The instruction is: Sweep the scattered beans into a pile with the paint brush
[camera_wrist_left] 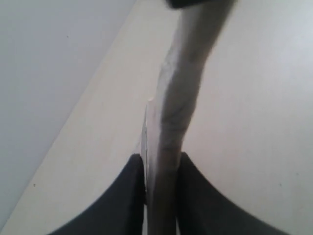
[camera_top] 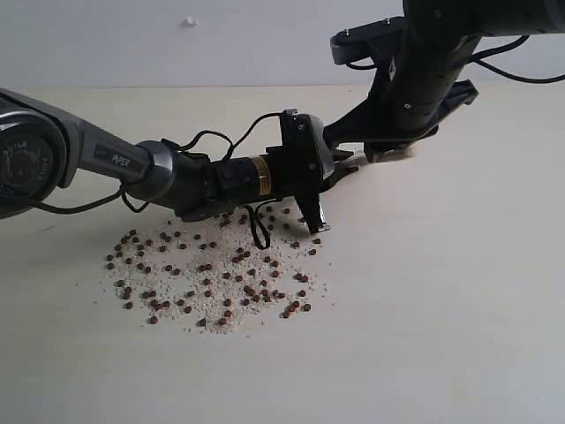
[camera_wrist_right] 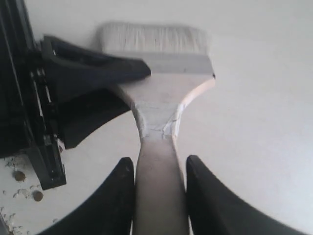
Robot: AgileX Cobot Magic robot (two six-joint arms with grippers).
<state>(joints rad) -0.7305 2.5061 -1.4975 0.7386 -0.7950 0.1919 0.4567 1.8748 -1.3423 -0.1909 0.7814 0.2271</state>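
Right wrist view: right tool grasps the paint brush by its handle; left tool pinches near the ferrule; looks light, stiff-handled, soft-bristled; handle suits gripping.

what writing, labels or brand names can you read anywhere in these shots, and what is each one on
"PIPER": white lettering on the grey link of the left arm, exterior view.
Raised lettering on the round joint cover at that arm's base: too blurred to read.
paint brush: no marking visible in either wrist view.
beans: no text among or near them.
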